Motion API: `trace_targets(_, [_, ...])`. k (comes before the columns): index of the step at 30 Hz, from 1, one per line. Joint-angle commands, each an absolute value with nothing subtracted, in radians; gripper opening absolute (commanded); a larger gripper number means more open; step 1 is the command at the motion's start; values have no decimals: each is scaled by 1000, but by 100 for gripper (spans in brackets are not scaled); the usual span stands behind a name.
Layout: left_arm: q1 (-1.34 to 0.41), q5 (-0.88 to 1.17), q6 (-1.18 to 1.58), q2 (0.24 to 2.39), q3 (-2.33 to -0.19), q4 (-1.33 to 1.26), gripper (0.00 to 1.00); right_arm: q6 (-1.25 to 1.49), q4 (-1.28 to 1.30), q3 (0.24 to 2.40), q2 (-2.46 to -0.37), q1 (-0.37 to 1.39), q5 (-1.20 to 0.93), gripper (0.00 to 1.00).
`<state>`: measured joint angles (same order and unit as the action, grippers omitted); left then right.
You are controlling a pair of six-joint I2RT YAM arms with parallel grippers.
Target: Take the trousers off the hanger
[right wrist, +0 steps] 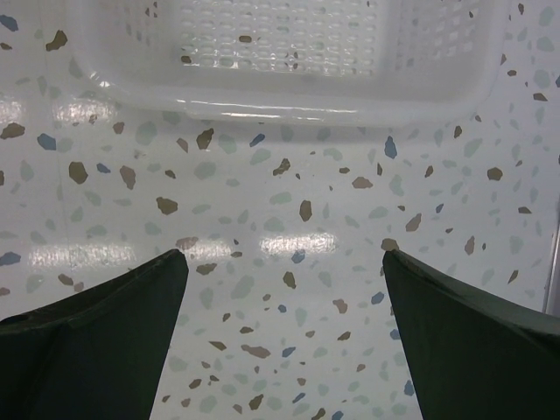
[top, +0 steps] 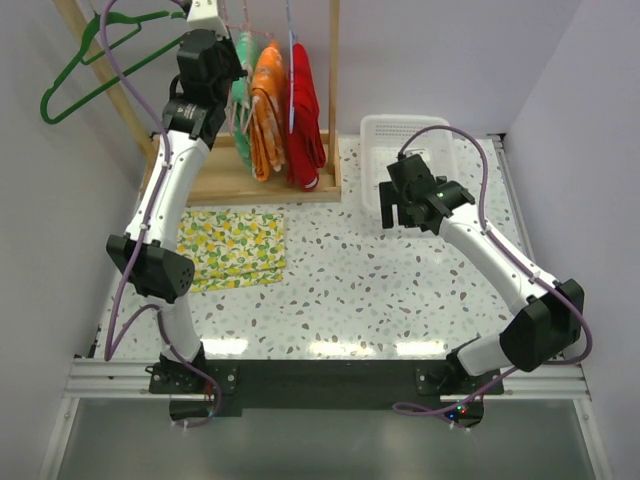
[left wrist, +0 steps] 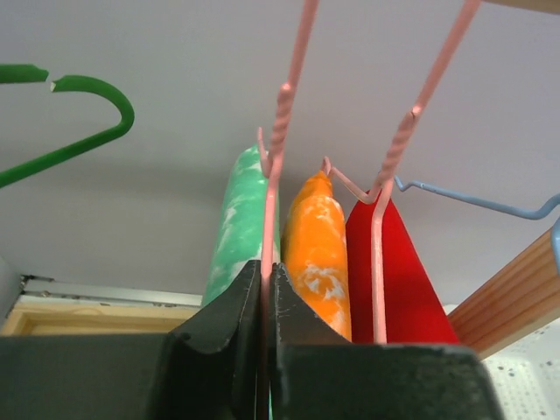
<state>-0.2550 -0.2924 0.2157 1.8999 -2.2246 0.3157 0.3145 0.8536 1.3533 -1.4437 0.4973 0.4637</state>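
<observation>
Three small trousers hang side by side on the wooden rack: green (top: 243,75) (left wrist: 241,219), orange (top: 268,105) (left wrist: 317,236) and red (top: 305,115) (left wrist: 398,280). Each hangs from a thin wire hanger. My left gripper (top: 233,68) (left wrist: 267,273) is raised at the rack, shut on the pink hanger wire (left wrist: 278,149) next to the green pair. A blue hanger (left wrist: 395,144) holds the red pair. My right gripper (top: 402,212) (right wrist: 284,255) hovers low over the table, open, with nothing between its fingers.
A white basket (top: 375,130) (right wrist: 289,92) sits at the back right, just beyond the right gripper. A yellow lemon-print cloth (top: 232,248) lies flat at the left. A bare green hanger (top: 90,60) (left wrist: 83,131) and a blue hanger (left wrist: 472,199) hang on the rack's wooden frame (top: 250,185).
</observation>
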Motion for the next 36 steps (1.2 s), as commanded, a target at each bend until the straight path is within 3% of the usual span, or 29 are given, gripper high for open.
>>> trace_targets(1, [-253,-319,210,1870,-2257,249,0,310,851,1384,-1447,502,500,99])
trace_targets(21, [-253,-224,183,1773,-2289,15,0,330,845,1407,-1474,500,413,99])
trace_targets(36, [-252,-271,160,1586,-2112,-183,0,339,830,1416,-1513,502,359,98])
